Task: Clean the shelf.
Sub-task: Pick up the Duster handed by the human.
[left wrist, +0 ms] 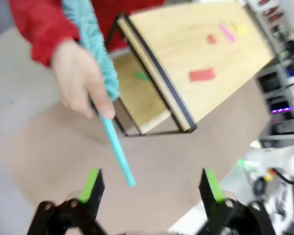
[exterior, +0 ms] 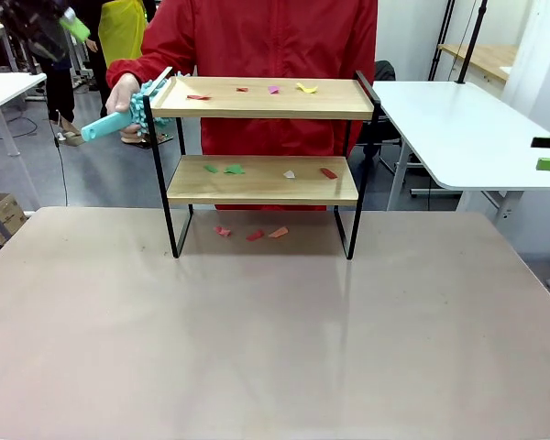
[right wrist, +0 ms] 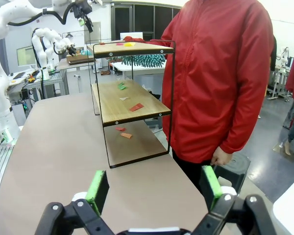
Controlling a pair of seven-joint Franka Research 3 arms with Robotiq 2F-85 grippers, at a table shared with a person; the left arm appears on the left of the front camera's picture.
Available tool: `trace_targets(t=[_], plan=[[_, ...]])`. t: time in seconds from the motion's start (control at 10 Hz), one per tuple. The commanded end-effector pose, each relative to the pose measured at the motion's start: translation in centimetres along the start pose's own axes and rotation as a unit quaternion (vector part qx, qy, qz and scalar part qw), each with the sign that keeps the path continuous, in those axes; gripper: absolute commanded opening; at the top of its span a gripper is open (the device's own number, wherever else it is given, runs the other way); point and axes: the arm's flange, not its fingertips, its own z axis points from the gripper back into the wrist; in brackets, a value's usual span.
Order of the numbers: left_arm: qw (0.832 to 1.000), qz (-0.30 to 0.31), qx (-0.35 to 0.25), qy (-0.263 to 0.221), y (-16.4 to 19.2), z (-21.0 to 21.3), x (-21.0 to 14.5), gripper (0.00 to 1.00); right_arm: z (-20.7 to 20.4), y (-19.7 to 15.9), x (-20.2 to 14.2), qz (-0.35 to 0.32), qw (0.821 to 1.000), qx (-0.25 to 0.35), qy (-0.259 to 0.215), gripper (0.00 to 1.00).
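Pale brown table (exterior: pixel 275 348) in foreground, a person in a red jacket (exterior: pixel 266 37) standing at its far edge; one white table (exterior: pixel 458 128) behind at right, another white table (exterior: pixel 5 87) at far left, an open cardboard box (exterior: pixel 5 213) on the floor below it.
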Motion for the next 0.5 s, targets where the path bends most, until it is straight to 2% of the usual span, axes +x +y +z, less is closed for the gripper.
trace_targets(t=[0.0,0.1,0.2,0.4], plan=[[0.998,0.035,0.046,0.024,-0.5,-2.1,-1.9,1.0,-0.1,0.1,0.2,0.001,1.0,0.001,-0.001,1.0],[0.996,0.041,0.08,0.023,-0.1,-2.8,-2.9,1.0,-0.1,0.1,0.2,0.001,1.0,0.001,-0.001,1.0],[0.995,0.039,0.085,0.02,0.3,-3.8,-4.1,1.0,-0.1,0.1,0.2,0.001,1.0,0.001,-0.001,1.0],[0.996,0.034,0.075,-0.026,1.3,-5.6,-5.3,1.0,-0.1,0.1,0.2,0.001,1.0,0.001,-0.001,1.0]])
